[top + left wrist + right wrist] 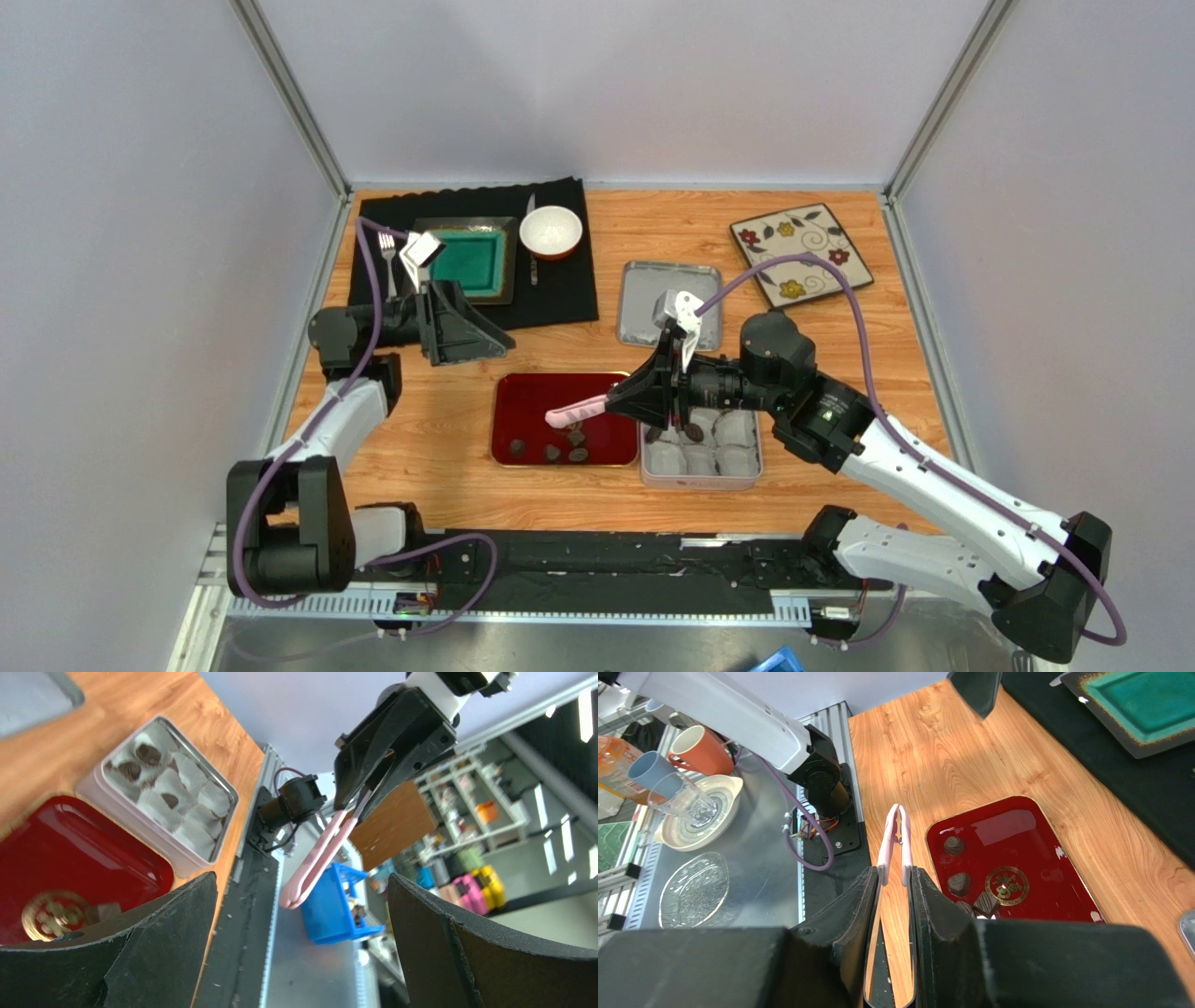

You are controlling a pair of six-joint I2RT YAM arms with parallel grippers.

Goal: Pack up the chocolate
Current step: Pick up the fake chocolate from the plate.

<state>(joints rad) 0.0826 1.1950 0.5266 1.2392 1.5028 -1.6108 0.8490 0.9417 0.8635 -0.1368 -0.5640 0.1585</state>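
My right gripper (892, 882) pinches slim pink tongs (894, 836). My left gripper (474, 336) is spread wide and empty. Dark chocolate (958, 882) sits on a glossy red tray (1025, 829) on the wood-grain table (927, 749).

Bare wood (435, 409) left of red tray (522, 406); over its right side, right pincer (648, 396) with pink tongs (575, 413)

The left arm (331, 420) rises along the left side, elbow bent. Its gripper (480, 332) is turned to point right, jaws spread wide and empty. The right arm (912, 469) reaches from the near right toward the middle, its gripper (634, 398) pointing left and clamped on pink tongs (575, 415).
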